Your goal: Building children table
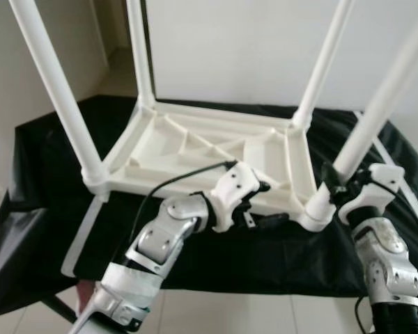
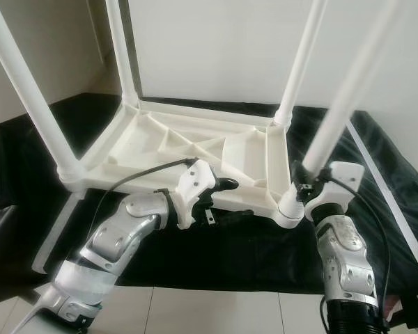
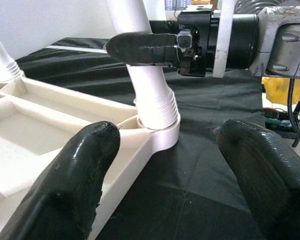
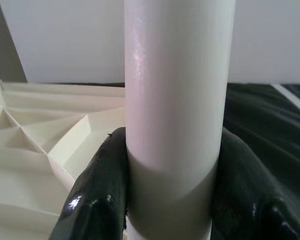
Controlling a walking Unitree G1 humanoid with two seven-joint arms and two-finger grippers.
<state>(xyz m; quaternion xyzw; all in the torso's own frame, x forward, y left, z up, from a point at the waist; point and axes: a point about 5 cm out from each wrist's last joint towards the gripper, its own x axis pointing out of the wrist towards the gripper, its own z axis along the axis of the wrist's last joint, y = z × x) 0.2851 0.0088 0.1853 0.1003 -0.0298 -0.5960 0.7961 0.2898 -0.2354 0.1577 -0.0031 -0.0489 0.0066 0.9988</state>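
A white plastic children's table [image 1: 195, 149] lies upside down on a black cloth, with its legs standing upward. My right gripper [image 1: 334, 182] is shut on the near right leg [image 1: 376, 115] just above its corner socket [image 1: 313, 216]. In the right wrist view both fingers [image 4: 100, 190] press against that leg [image 4: 177, 100]. My left gripper [image 1: 265, 204] stands open at the table's near rim, left of that socket. One of its fingers [image 3: 85, 175] rests over the rim and the other hangs over the cloth.
The black cloth [image 1: 49, 174] covers a low surface in front of a white wall. Loose white strips lie at the left edge [image 1: 80, 236] and at the right [image 1: 404, 181]. Pale tiled floor [image 1: 230, 313] runs along the near side.
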